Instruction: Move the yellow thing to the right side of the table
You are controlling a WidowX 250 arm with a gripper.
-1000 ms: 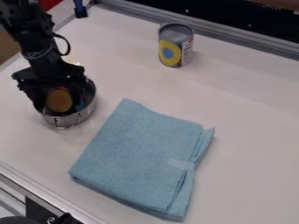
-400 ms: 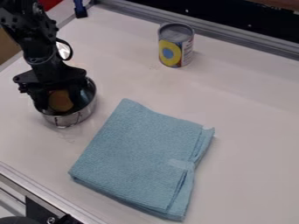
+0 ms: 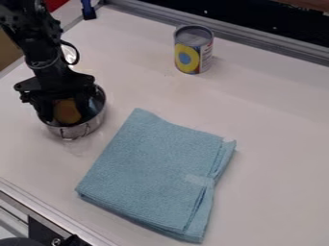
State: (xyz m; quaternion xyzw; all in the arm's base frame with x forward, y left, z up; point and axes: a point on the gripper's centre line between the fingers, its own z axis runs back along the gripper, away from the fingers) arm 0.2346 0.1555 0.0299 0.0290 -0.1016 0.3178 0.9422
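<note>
Straddling the yellow thing (image 3: 67, 110), the gripper's (image 3: 65, 114) jaws are down inside the metal pot (image 3: 76, 131); whether they've clamped onto it or just stand beside it, I can't tell from here. Looks to me like the grasping step. Next, it'd want a firm hold, then a straight lift clear of the rim before crossing over the blue cloth (image 3: 154, 173) or passing between that and the can (image 3: 193, 53) toward the right side of the table (image 3: 283, 129). The yellow thing's lower part and the pot's floor are hard to make out in the shadow, and the arm's base is cut off.
</note>
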